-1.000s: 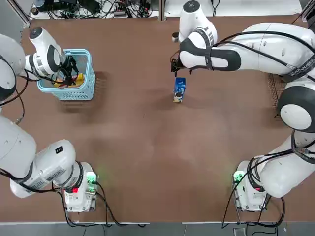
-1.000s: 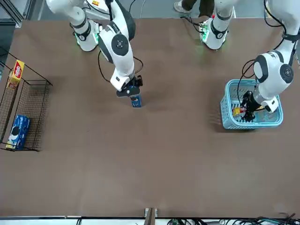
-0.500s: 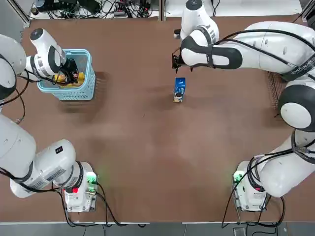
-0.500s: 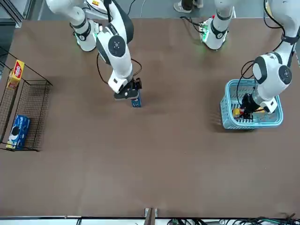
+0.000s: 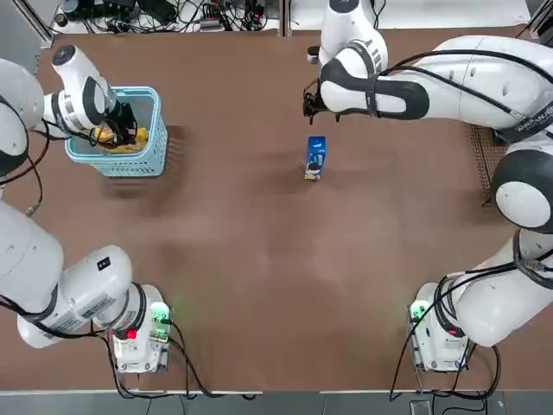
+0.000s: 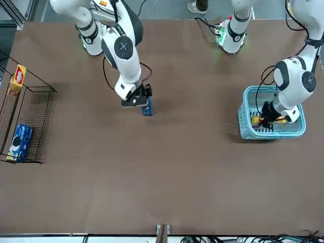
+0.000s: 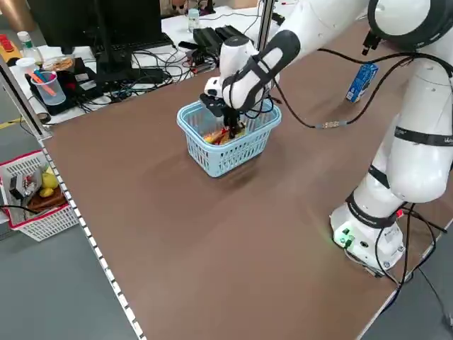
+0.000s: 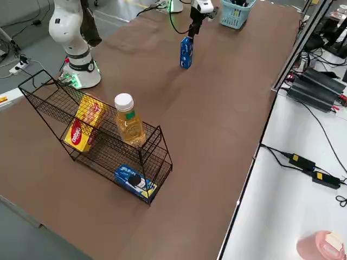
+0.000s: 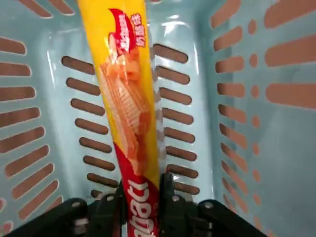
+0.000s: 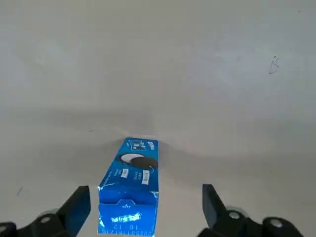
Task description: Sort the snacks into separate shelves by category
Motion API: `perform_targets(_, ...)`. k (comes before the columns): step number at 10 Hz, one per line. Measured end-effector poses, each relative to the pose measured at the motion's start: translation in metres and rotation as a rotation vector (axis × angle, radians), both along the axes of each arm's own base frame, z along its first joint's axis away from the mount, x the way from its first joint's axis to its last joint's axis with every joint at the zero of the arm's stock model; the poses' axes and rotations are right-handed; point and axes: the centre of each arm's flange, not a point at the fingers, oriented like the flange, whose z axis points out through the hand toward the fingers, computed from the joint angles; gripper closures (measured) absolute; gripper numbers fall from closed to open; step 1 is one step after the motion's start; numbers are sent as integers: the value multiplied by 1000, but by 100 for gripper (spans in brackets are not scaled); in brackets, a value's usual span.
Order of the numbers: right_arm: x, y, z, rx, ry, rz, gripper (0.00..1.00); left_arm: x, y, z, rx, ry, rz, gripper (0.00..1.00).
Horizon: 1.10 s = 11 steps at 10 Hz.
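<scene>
The left gripper (image 9: 140, 200) is reaching down inside the light-blue basket (image 5: 149, 154) near the table's far left edge, w/ its fingers clamped on the end of a yellow snack box (image 9: 129, 98) that is lying against the slotted basket wall. The right gripper (image 10: 143, 210) is hovering just above an upright blue cookie pack (image 5: 315, 156) mid-table, fingers spread wide on either side, not touching it. Bare brown table (image 5: 285, 285) is lying open all around that pack. The black wire rack (image 8: 103, 143) is sitting at the right-hand table edge, holding another yellow box (image 8: 84, 129), a bottle (image 8: 129, 120) and, on the lowest tier, a blue pack (image 8: 134, 181).
</scene>
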Motion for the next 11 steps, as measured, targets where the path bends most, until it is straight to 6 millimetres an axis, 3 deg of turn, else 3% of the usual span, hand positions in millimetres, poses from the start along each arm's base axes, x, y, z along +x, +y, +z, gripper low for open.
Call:
perform_targets(4, -10, -2, -17, 1, 0, 8, 0, 5, 4, 70, 22, 86, -6, 71)
perform_targets(11, -27, 10, -27, 14, -7, 30, 0, 18, -9, 160, 25, 202, -8, 71)
